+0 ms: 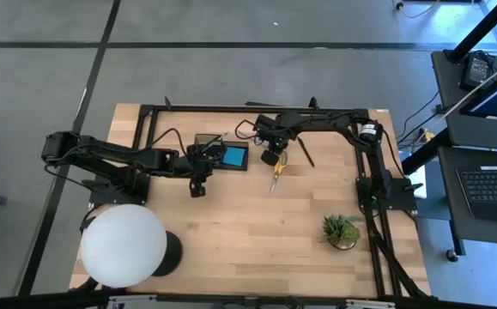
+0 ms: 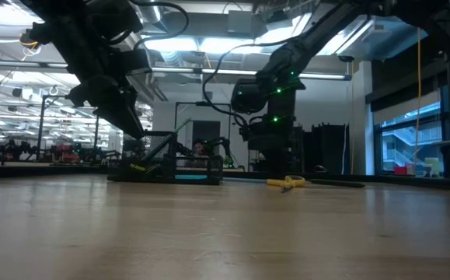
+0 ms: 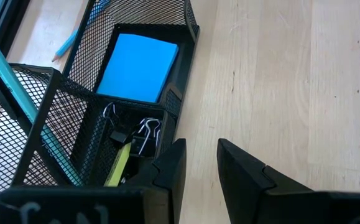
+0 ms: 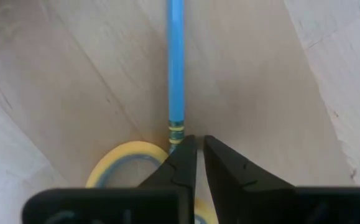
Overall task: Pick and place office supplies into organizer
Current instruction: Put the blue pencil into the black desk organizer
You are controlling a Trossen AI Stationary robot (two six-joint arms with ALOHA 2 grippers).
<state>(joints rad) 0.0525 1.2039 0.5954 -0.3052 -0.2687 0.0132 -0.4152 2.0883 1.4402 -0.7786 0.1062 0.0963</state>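
Part-way through, by my read. The organizer (image 3: pixel 167 102), a black mesh tray at the far middle of the table, already holds the blue note pad (image 3: pixel 137 67) in one compartment and, in the next, black clips (image 3: pixel 143 129) and a yellow-green piece (image 3: pixel 119 165); a teal pencil (image 3: pixel 24 106) leans in the tall mesh cup. Left gripper (image 3: pixel 199 167) hovers just beside the organizer's near wall, jaws slightly apart and holding nothing, so I judge that arm is between items. Still out on the table, right of the organizer: the yellow-handled scissors (image 1: pixel 276 172), a dark pen (image 1: pixel 304 153) lying just beyond them, and a blue pencil (image 4: pixel 176 68). Right gripper (image 4: pixel 199 155) is low over the scissors' handle loop, at the pencil's banded end; its jaws are nearly together with a thin gap — I see nothing clamped between them. At least three items remain, and whether the pencil or scissors is the target I can't say.
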